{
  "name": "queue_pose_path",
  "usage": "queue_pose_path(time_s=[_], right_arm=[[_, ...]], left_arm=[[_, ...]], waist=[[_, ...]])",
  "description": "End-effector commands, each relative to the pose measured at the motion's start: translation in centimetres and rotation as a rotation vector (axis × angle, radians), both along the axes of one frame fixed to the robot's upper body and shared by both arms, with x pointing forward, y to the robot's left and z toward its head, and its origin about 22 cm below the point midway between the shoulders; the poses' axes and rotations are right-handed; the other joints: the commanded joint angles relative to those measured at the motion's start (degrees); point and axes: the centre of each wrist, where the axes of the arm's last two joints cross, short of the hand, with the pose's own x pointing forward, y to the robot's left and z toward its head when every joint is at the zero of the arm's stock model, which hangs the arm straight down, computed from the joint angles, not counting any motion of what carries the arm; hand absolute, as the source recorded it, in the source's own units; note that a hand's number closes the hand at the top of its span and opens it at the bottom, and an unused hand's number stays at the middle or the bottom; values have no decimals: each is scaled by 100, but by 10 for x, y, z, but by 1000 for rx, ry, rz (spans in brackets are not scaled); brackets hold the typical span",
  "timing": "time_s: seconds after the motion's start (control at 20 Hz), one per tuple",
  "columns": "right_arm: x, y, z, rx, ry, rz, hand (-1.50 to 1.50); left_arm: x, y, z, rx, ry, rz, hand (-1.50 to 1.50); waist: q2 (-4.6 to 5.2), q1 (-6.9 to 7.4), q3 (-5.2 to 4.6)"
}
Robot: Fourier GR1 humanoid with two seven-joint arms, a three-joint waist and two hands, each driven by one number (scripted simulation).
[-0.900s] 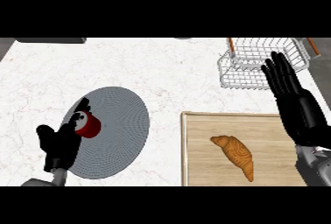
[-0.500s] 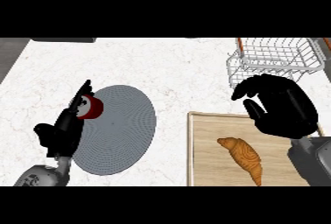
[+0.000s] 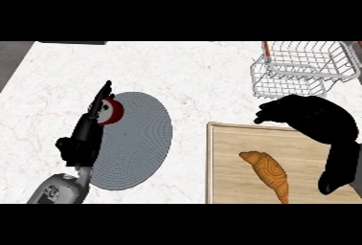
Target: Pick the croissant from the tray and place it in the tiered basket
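Observation:
A golden-brown croissant (image 3: 267,174) lies on the light wooden tray (image 3: 226,167) at the lower right. My right hand (image 3: 311,117) hovers over the tray's far right part, above and to the right of the croissant, palm down with fingers curled and holding nothing. The white wire tiered basket (image 3: 300,67) stands at the upper right, just beyond that hand. My left hand (image 3: 88,131) rests edge-on at the left rim of a grey plate (image 3: 138,139), fingers straight.
A small red and white object (image 3: 109,110) is held in my left hand at the plate's upper left. White marble counter (image 3: 184,72) stretches between the plate and the basket. A dark edge (image 3: 10,60) borders the counter at the upper left.
My right hand has come down from an upright open pose beside the basket and curled over the tray's far edge. The view has shifted slightly; the left hand stays at the plate.

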Motion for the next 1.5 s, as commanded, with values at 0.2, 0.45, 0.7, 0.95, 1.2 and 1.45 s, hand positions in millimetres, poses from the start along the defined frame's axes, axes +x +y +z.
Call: queue_pose_path(time_s=[0.2, 0.45, 0.7, 0.95, 1.2, 1.45], right_arm=[[23, -70, 134, -315, -431, 206, -150], [-5, -33, 215, -566, -779, 281, -150], [-49, 8, 239, -737, -1054, 317, -150], [-74, 29, 213, -865, -1142, 343, -150], [-85, 25, 200, -890, -1160, 351, -150], [-101, 53, 178, -914, -1228, 400, -150]], left_arm=[[3, -11, -1, 2, -18, 11, 0], [5, -8, -1, 13, -4, 27, 0], [2, 1, -7, 8, 12, 55, 0], [9, -7, -8, 17, 10, 45, 0], [-4, 11, -20, 12, 7, 51, 0], [5, 3, -15, 17, -1, 33, 0]], waist=[[-103, -149, -1], [-181, -229, 12], [-165, -250, 6], [-107, -253, -2], [-125, -232, -20], [-118, -202, -26]])
